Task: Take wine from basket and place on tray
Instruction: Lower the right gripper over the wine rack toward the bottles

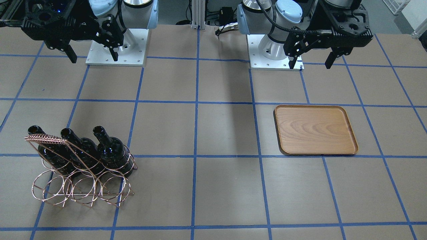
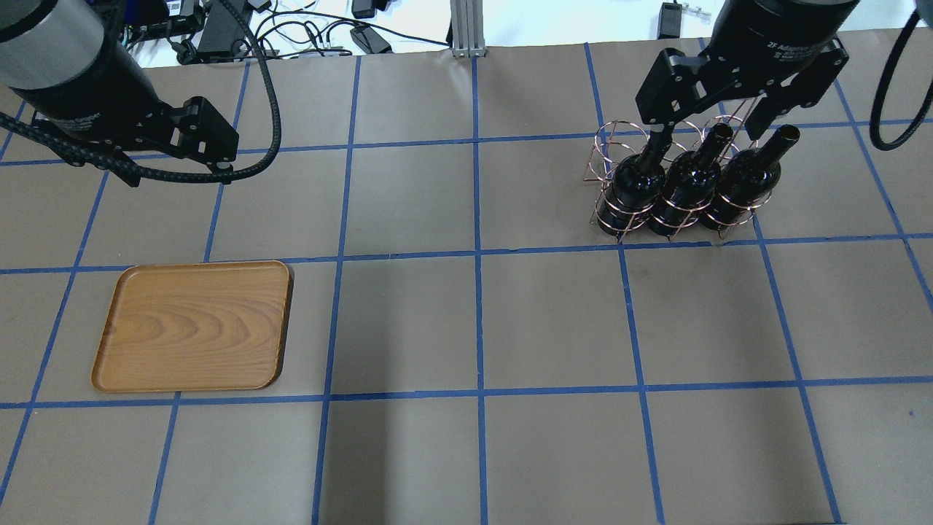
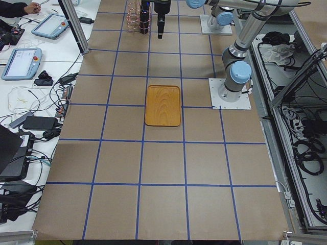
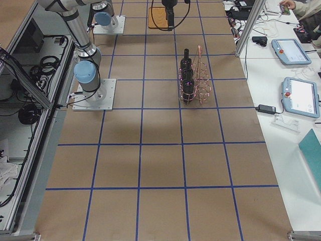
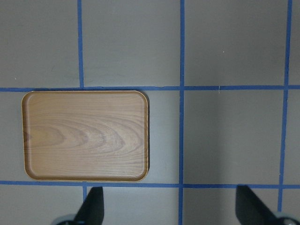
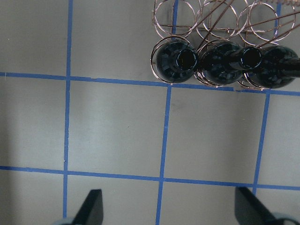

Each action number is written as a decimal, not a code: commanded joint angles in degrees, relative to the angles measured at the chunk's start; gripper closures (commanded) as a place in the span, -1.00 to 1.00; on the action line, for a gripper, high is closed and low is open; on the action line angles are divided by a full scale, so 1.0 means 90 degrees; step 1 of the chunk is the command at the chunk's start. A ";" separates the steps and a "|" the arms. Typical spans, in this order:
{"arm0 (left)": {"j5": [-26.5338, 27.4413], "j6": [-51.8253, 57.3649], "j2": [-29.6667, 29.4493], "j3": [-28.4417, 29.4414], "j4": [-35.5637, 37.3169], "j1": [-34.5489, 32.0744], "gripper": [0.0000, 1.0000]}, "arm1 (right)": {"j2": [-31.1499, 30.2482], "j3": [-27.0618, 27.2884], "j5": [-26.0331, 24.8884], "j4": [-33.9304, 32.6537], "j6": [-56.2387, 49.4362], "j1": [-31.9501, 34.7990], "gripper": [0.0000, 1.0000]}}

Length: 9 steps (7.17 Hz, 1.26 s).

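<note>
Three dark wine bottles (image 1: 111,150) stand upright, necks up, in the copper wire basket (image 1: 83,186). They also show from above in the overhead view (image 2: 685,186) and the right wrist view (image 6: 180,58). The wooden tray (image 1: 315,130) lies bare on the other side of the table and shows in the left wrist view (image 5: 86,136). My right gripper (image 1: 93,59) is open and empty, high up on the robot's side of the basket (image 6: 173,16). My left gripper (image 1: 312,61) is open and empty, high above the table near the tray (image 2: 193,324).
Brown paper with a blue tape grid covers the table. The two arm bases (image 1: 116,50) stand at the robot's edge. Cables and devices lie beyond the far edge (image 2: 291,33). Side tables with tablets (image 4: 296,93) flank the operators' side.
</note>
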 commanded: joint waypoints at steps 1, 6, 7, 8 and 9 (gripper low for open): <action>-0.0019 0.0000 0.0024 -0.0007 0.0010 0.0000 -1.00 | 0.0001 0.0001 0.0010 -0.0005 -0.0019 -0.0004 -1.00; -0.0009 0.0010 0.0034 -0.0007 0.0010 0.0000 -1.00 | 0.0643 0.0400 -0.0087 -0.1376 -0.0610 -0.0092 -1.00; -0.0009 0.0010 0.0024 -0.0017 0.0010 0.0000 -1.00 | 0.0771 0.0478 -0.0088 -0.1401 -0.0770 -0.0208 -1.00; -0.0009 0.0010 0.0033 -0.0007 0.0010 0.0000 -1.00 | 0.0801 0.0498 -0.0078 -0.1440 -0.0926 -0.0451 -1.00; -0.0009 0.0010 0.0024 -0.0007 0.0010 0.0000 -1.00 | 0.0821 0.0508 -0.0088 -0.1431 -0.1314 -0.0705 -1.00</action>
